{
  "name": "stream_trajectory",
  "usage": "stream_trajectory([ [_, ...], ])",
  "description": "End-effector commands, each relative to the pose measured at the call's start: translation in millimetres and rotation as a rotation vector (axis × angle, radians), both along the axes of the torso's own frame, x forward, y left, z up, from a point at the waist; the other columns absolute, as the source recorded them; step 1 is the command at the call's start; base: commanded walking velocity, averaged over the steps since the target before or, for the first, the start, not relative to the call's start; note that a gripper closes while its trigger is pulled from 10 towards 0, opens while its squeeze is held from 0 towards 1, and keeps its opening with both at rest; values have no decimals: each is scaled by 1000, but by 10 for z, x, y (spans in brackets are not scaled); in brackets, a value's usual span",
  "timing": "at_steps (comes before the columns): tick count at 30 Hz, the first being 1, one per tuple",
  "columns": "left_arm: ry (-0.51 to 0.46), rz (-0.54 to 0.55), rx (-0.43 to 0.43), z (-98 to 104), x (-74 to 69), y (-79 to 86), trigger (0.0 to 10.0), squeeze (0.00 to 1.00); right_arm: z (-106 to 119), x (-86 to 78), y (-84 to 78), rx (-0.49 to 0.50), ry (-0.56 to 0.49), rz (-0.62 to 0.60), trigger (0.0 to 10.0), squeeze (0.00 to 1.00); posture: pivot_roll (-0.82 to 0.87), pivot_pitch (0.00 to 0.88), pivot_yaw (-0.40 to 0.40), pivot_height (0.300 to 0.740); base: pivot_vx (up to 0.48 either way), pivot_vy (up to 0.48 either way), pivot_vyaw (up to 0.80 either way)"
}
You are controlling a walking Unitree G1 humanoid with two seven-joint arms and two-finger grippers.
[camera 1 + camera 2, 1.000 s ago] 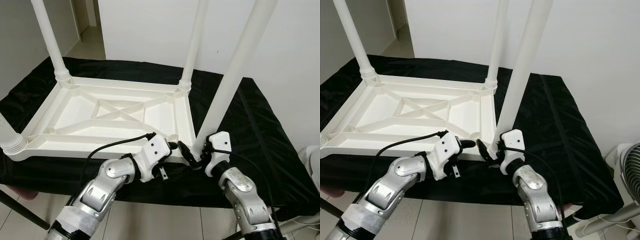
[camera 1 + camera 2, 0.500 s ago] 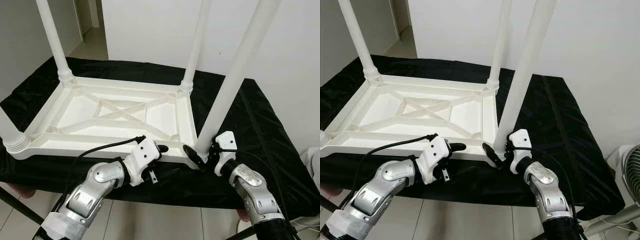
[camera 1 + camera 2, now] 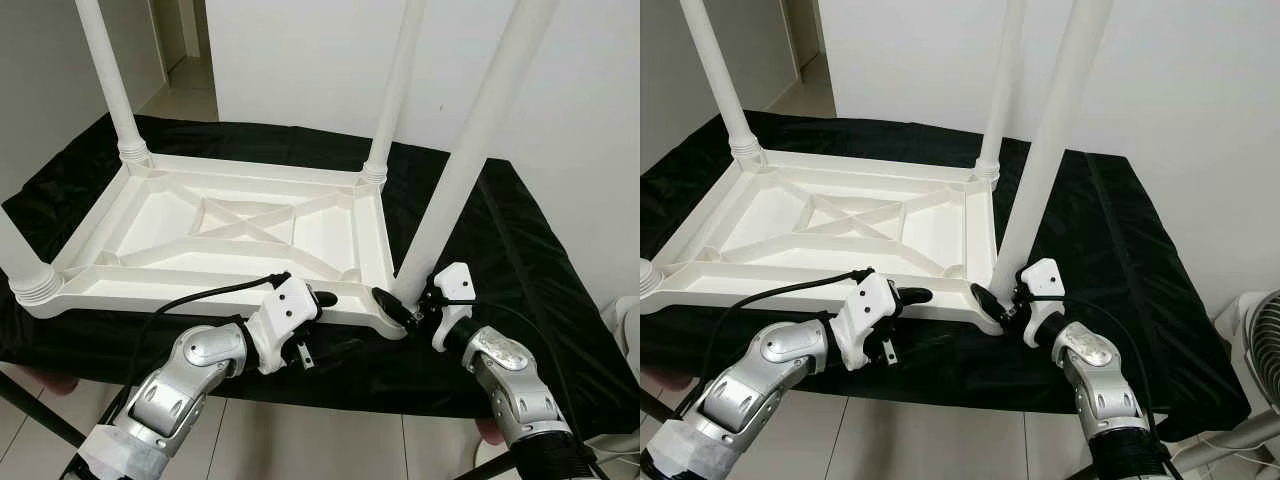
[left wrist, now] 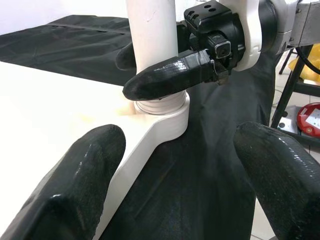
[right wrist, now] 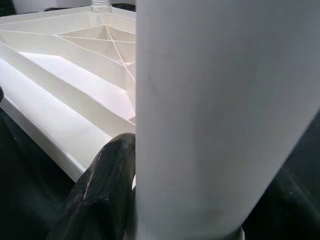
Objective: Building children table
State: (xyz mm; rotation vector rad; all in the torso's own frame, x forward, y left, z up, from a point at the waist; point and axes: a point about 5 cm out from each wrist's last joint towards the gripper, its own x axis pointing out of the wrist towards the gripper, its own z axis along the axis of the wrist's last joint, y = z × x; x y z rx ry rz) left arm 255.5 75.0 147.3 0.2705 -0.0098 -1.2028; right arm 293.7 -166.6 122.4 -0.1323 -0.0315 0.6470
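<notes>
In the left eye view, you see the white children table (image 3: 225, 235) lying upside down on a surface draped in black cloth (image 3: 510, 260), with its legs standing upward from the corners. The near right leg (image 3: 470, 150) rises from the table's near right corner, close to the cloth's near edge. Your right gripper (image 3: 400, 305) sits at the base of that leg, one black finger on each side of it. Your left gripper (image 3: 322, 300) hovers just beside the table's near edge, left of that corner.

In the right eye view, you get the same layout: the far left leg (image 3: 722, 75) and far right leg (image 3: 1002, 85) stand at the table's far corners, and the right gripper wraps the near right leg where it meets the frame.

In the left wrist view, your left gripper's fingers (image 4: 75, 192) are spread wide apart, holding nothing, pointing at the corner socket (image 4: 162, 112). One finger lies over the table's rim, the other over the cloth. Beyond them the right gripper's finger presses against the leg.

In the right wrist view, the leg (image 5: 220, 115) stands between your right gripper's fingers (image 5: 102, 192), which are clamped on it just above the socket.
</notes>
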Motion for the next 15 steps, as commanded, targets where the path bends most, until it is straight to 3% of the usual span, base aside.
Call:
stream_trajectory([
  [1,15,-96,21,-5,-54,-55,10000,0,-51,8,-10,-3,23,-23,10000,0,-84,0,-62,740,0,0,0],
  [4,11,-87,17,0,-42,-71,10000,0,-55,27,17,8,20,-80,10000,0,-85,0,-64,740,0,0,0],
  [6,10,-81,10,4,-39,-86,10000,0,-92,58,47,-1,33,-193,10000,0,-84,0,-67,740,0,0,0],
  [9,10,-81,8,5,-40,-91,10000,0,-97,59,69,8,30,-228,10000,0,-84,0,-67,740,0,0,0],
  [10,10,-74,1,16,-22,-98,10000,0,-132,38,138,77,60,-311,10000,0,-82,0,-65,740,0,0,0],
  [13,8,-66,-4,28,-1,-95,10000,0,-161,23,175,140,97,-419,10000,0,-81,0,-66,740,0,0,0],
  [15,8,-66,-4,28,-1,-95,10000,0,-161,23,175,140,97,-419,10000,0,-81,0,-66,740,0,0,0],
])
